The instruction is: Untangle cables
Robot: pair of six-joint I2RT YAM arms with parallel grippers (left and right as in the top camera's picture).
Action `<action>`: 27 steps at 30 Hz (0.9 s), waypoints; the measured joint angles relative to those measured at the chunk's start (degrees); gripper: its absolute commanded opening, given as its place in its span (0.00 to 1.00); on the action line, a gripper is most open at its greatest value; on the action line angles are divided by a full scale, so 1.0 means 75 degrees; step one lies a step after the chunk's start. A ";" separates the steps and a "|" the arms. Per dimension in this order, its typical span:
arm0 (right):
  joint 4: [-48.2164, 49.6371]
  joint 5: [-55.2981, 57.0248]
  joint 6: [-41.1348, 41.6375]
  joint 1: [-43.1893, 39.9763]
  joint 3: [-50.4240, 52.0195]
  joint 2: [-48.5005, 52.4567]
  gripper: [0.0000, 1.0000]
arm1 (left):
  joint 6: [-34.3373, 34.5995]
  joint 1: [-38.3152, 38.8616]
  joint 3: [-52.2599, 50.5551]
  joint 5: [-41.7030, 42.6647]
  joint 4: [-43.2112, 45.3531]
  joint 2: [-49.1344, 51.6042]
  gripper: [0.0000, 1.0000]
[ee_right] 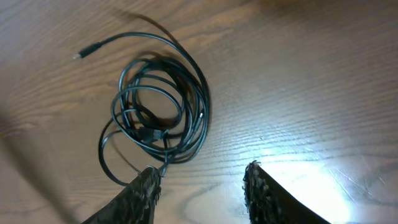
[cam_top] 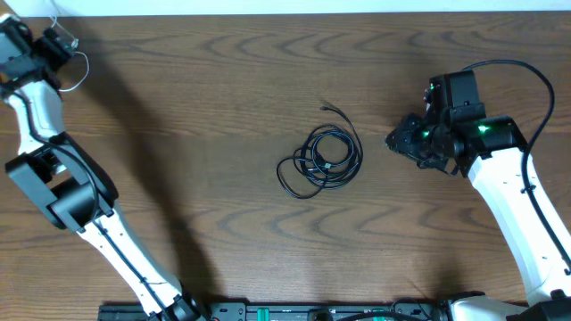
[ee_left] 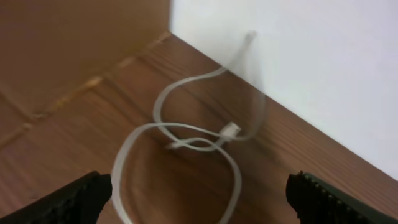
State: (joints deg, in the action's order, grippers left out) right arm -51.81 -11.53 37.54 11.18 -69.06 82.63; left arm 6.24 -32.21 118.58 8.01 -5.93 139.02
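One thin black cable lies coiled at the middle of the table, one plug end [ee_right: 78, 56] sticking out. My right gripper [cam_top: 399, 141] hovers just right of the coil; in the right wrist view it [ee_right: 202, 182] is open over bare wood, its left fingertip [ee_right: 149, 180] at the coil's [ee_right: 158, 102] near edge. The white cable [ee_left: 186, 134] lies in loose loops by the far-left table corner, its plug [ee_left: 231, 130] showing. My left gripper [ee_left: 199, 198] is wide open above it, one loop lying between the fingers, and sits at the top-left corner [cam_top: 62, 40] in the overhead view.
A white wall [ee_left: 311, 62] and a brown panel [ee_left: 74, 43] meet at the corner behind the white cable [cam_top: 82, 64]. Thick black wires run along the right arm [cam_top: 522, 80]. A black rail [cam_top: 268, 312] runs along the table's front edge.
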 measured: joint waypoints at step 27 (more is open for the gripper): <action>-0.0300 0.0035 -0.0831 0.0000 0.0000 0.0012 0.99 | 0.0163 0.3392 0.0044 0.3949 -0.8387 -0.2562 0.96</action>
State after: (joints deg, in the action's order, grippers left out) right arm -54.06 -11.27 31.31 11.18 -69.06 82.72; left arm 7.46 -6.76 118.91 37.63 -68.84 119.81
